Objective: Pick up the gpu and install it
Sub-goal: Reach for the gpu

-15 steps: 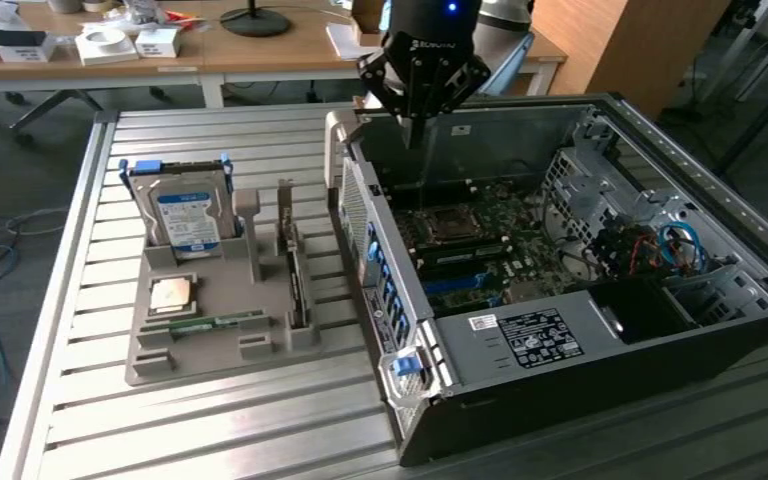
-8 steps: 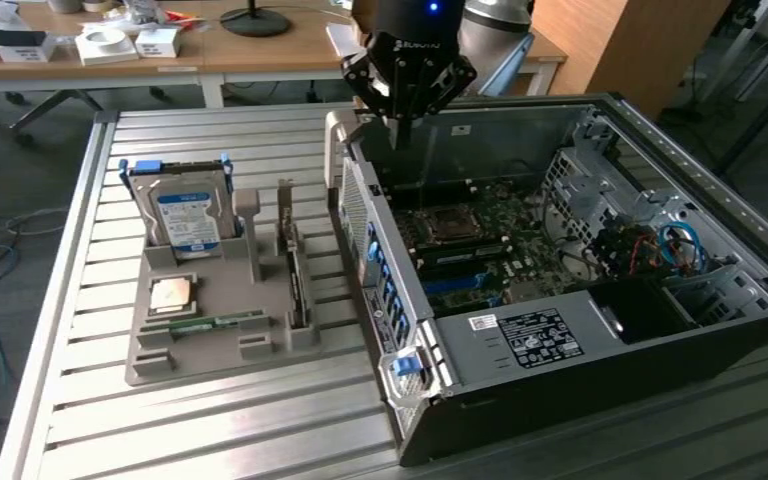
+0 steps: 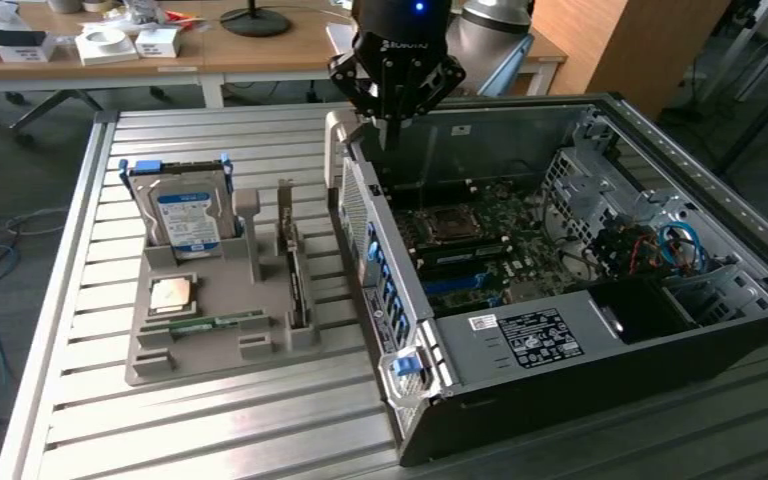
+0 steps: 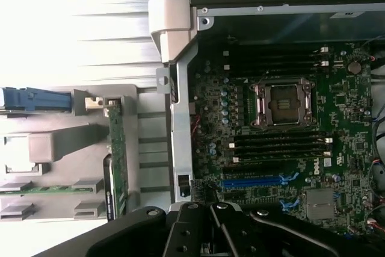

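Shut on nothing, the tool [image 3: 387,128] hangs top centre over the case [image 3: 357,215] wall (graphics card [image 3: 293,270] stands mid-left, racked), so dropping could hit metal.

The gpu [image 3: 296,280] stands edge-on — its faces hidden — and print on the case sticker [image 3: 534,338] is unreadably small.
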Robot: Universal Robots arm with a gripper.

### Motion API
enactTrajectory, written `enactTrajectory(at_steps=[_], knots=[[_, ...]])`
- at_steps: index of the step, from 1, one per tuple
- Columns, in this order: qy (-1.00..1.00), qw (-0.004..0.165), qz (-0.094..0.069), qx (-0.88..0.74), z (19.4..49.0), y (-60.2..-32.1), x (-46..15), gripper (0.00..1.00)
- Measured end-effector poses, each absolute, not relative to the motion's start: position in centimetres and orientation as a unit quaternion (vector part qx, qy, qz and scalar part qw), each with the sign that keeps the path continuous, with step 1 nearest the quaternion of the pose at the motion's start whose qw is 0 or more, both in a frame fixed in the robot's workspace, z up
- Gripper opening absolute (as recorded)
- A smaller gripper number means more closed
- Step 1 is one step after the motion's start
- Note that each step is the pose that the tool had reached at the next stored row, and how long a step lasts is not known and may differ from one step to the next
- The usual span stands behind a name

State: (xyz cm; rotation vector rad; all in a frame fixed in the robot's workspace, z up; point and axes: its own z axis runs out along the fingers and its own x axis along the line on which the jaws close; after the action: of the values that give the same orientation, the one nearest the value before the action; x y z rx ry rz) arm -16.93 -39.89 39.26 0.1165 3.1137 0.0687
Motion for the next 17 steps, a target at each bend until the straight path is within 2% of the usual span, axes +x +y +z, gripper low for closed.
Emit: enactTrajectory(at_steps=[17], knots=[[0.999, 0.013, 0.022, 0.037, 39.2, -39.9, -19.0, 0.11]])
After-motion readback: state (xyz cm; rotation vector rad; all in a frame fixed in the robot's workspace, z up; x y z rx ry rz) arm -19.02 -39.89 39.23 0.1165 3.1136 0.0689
